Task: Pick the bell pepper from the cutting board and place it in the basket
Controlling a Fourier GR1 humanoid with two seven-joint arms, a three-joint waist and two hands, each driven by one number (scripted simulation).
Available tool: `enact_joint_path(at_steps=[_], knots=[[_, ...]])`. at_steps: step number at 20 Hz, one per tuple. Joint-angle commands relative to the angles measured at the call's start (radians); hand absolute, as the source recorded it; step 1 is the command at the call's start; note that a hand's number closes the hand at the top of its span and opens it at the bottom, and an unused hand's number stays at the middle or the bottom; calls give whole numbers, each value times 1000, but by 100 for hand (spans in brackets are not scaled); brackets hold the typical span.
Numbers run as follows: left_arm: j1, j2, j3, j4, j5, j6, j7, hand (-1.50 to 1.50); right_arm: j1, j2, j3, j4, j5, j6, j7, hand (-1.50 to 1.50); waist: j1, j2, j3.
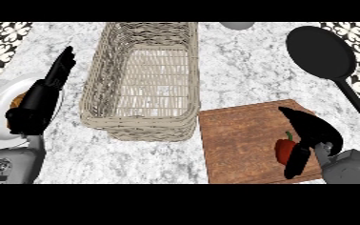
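A red bell pepper [284, 149] with a green stem lies on the brown wooden cutting board [239, 143] at the lower right. My right hand [314, 129] is over the pepper's right side, fingers stretched above it and the thumb reaching down beside it, partly covering it. The fingers are not closed round the pepper. A wicker basket [98, 93] stands left of the board, with nothing inside. My left hand [42, 97] rests open at the left edge, fingers pointing up.
A black frying pan [321, 52] lies at the upper right, its handle running down to the right edge. A white plate [8, 95] shows behind my left hand. A grey round object [237, 25] peeks in at the top.
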Motion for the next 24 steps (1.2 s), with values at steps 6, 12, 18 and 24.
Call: enact_joint_path(at_steps=[6, 12, 18, 24], knots=[[19, -34, 26, -12, -54, -28, -16, 0, 64, 100, -87, 57, 149, 53, -62, -150, 2, 0, 0], [-8, -55, 54, 45, -57, -47, -56, 0, 108, 147, -140, 11, 173, 109, -6, -150, -1, 1, 0], [-18, -26, 99, -21, -15, -117, 31, 0, 69, 152, -218, 140, 231, 126, -143, -150, 2, 1, 0], [-98, -64, 92, 112, -75, -76, -25, 0, 103, 219, -227, 231, 298, 60, -229, 150, -2, 2, 0]])
